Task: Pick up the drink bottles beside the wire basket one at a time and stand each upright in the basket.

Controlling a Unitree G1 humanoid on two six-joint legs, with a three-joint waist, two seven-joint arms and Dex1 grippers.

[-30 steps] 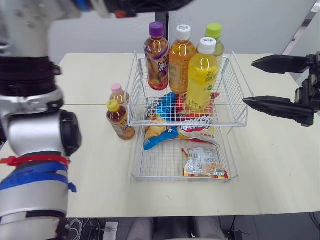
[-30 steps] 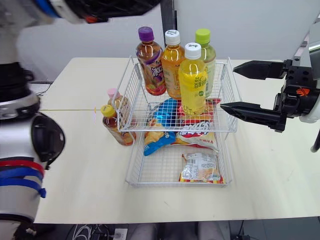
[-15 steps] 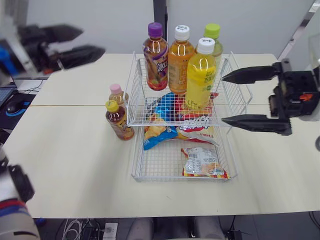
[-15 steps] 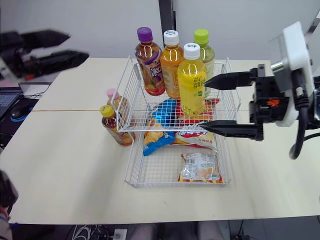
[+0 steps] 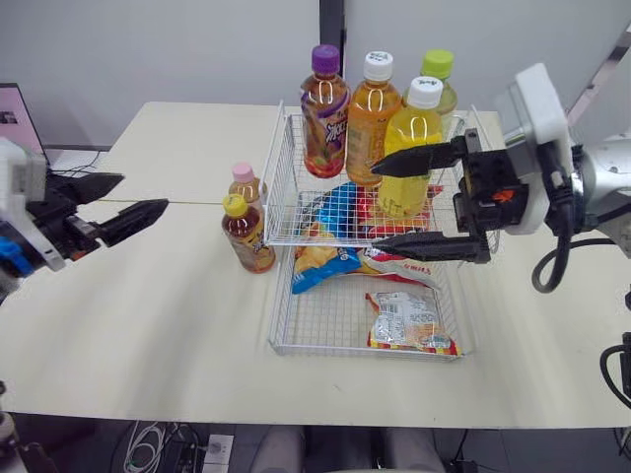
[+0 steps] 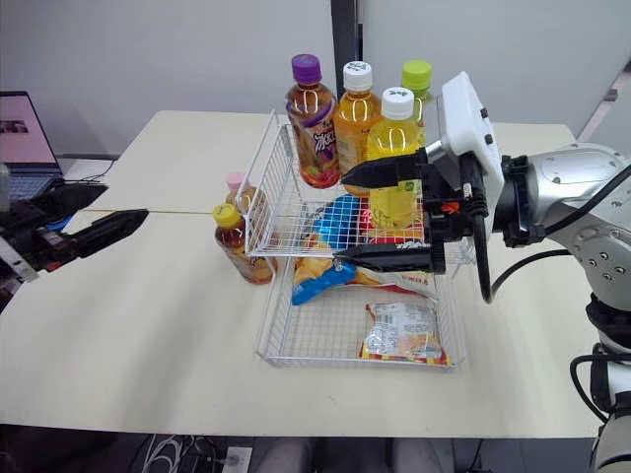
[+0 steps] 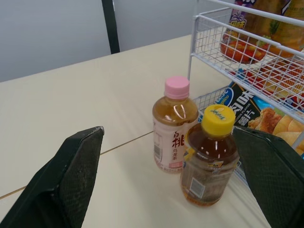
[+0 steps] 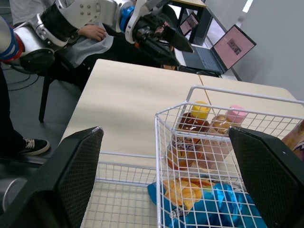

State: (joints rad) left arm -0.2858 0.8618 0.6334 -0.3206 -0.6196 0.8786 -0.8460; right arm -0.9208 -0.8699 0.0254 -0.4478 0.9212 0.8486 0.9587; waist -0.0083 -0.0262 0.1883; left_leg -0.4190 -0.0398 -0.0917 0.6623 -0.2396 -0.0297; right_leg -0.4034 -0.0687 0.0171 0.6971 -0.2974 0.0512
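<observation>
Head pair overlooks the whole surface (image 5: pixel 148 315); wrist cameras face each other, the left one closer, sharing the pink-capped bottle (image 7: pixel 175 128).

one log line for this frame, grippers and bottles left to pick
left gripper open, empty | right gripper open, empty, at wire basket | pink-cap bottle, yellow-cap bottle upright on table beside basket

- Right end effector (image 5: pixel 375 205): long black tapered fingers (image 5: pixel 424 156), orange mark (image 5: pixel 494 194), white boxy housing (image 5: pixel 537 99).
- Right arm (image 5: pixel 606 177): silver-grey shell, looping black cable (image 6: pixel 481 266).
- Left end effector (image 5: pixel 143 191): black fingers, blue patch (image 5: pixel 10 253).
</observation>
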